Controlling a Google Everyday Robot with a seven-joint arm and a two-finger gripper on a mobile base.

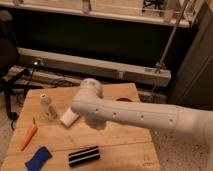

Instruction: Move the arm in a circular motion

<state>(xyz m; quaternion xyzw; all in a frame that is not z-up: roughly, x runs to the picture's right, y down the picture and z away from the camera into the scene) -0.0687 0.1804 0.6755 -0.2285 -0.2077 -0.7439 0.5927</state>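
The arm [140, 117] is a thick white tube with small dark holes. It reaches in from the right edge of the camera view and lies low over the wooden table [120, 147]. Its rounded elbow joint [89, 97] hangs above the table's middle, just right of a white cup [68, 118] that lies on its side. The gripper is out of view, hidden beyond the elbow, and it is shut. Nothing shows as held.
On the table stand a small clear bottle [47, 106], an orange carrot [29, 136], a blue cloth [38, 158] and a black-and-white striped object [83, 155]. A red bowl [125, 99] peeks out behind the arm. A metal pole [167, 47] stands at the back right.
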